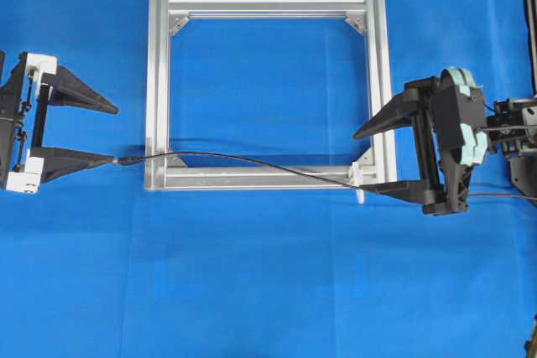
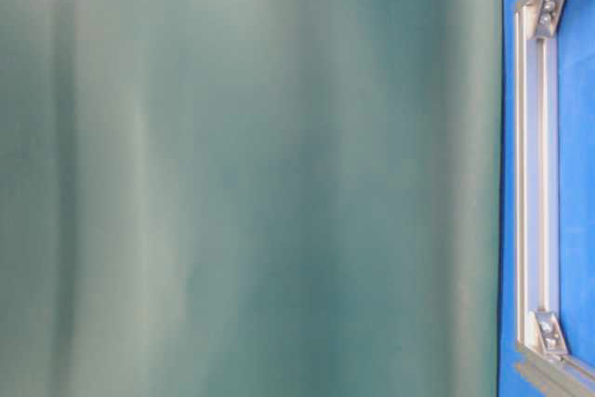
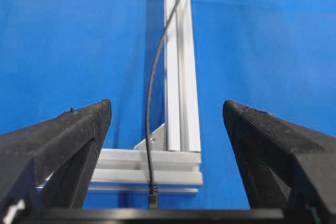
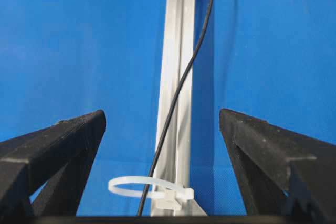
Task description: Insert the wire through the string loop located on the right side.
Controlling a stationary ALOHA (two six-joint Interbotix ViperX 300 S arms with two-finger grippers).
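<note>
The wire (image 4: pixel 178 90) looks already threaded through the string loop (image 4: pixel 149 187), so a careless drag by either spread, empty tool could pull it back out. It lies along the frame's (image 1: pixel 260 175) near rail: the loop sits by the tip of the right tool's (image 1: pixel 375 161) near finger, the plug tip just beside the left tool (image 1: pixel 113 133).

Left gripper (image 1: pixel 116 134): left edge of overhead view, jaws spread wide, pointing right, nothing between. Right gripper (image 1: pixel 367 162): right side, jaws spread wide, pointing left, nothing between.
</note>
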